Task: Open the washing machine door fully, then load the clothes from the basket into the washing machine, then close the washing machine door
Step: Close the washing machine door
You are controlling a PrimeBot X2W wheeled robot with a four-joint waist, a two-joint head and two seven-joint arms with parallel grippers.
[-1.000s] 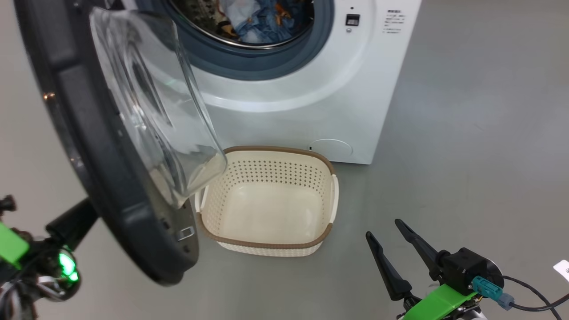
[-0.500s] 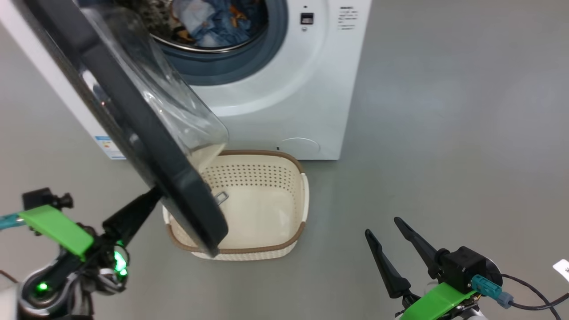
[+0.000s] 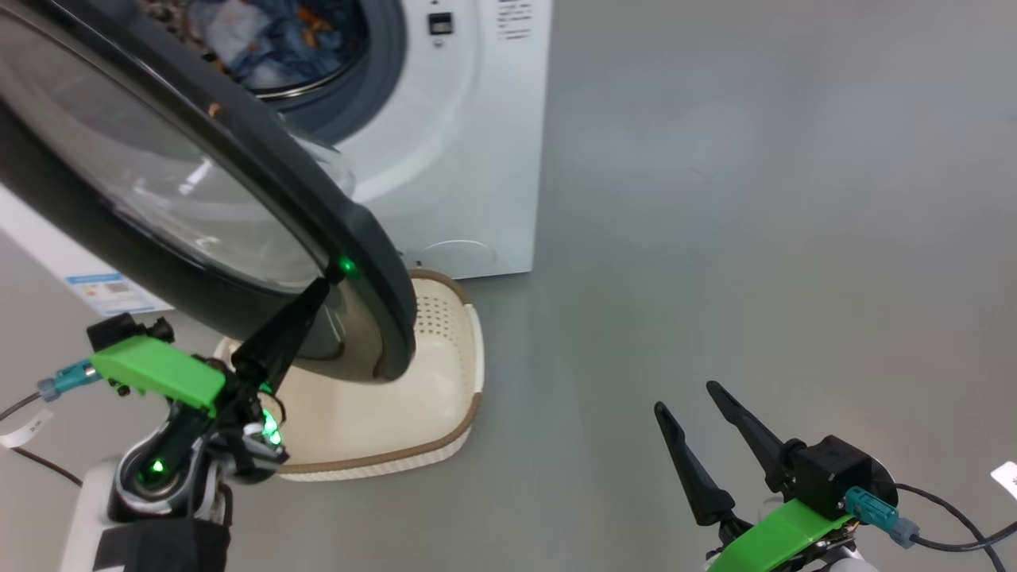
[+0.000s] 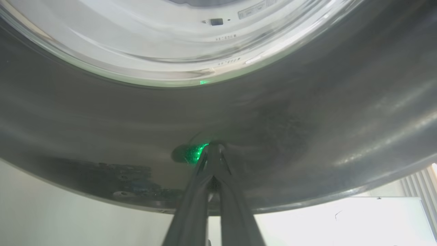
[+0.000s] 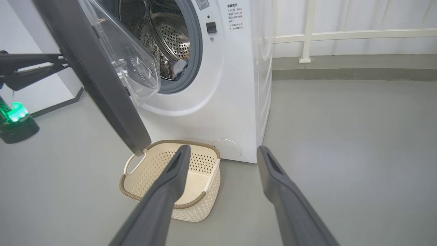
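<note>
found left gripper [image 3: 322, 284] [image 4: 213, 147] with both fingers pressed flat together, nothing pinched between them. noted its tips touching the glossy black outer rim of the washing machine door [image 3: 373, 238] [image 4: 307, 119], low on the rim, beside a green glint of reflected light.

found right gripper [image 3: 685, 399] [image 5: 222, 150] with fingers spread wide, gripping nothing, touching nothing, hanging above the floor [image 3: 715, 199] well apart from the machine.

logged the door [image 5: 102, 85] standing part way out from the washing machine [image 3: 477, 159] [image 5: 235, 102], glass bowl facing the drum [image 5: 170, 37], lower edge hanging over the left end of the basket [image 3: 469, 413] [image 5: 191, 205].

logged the basket on the floor, just before the machine front, bare cream bottom showing.

spotted the clothes [image 3: 270, 40] [image 5: 177, 70] inside the drum, behind the grey-blue gasket [image 5: 194, 51]: blue fabric with orange patches plus something paler. probably two pieces, but bunched together and partly hidden by the door, so unable to separate them.

surface: smooth grey floor, matt, lightly scuffed. room: pale wall and a white railing [image 5: 309, 34] behind the machine.

counted: one washing machine, one door, one basket, two grippers, one blue label sticker [image 3: 107, 290] low on the machine's front.
</note>
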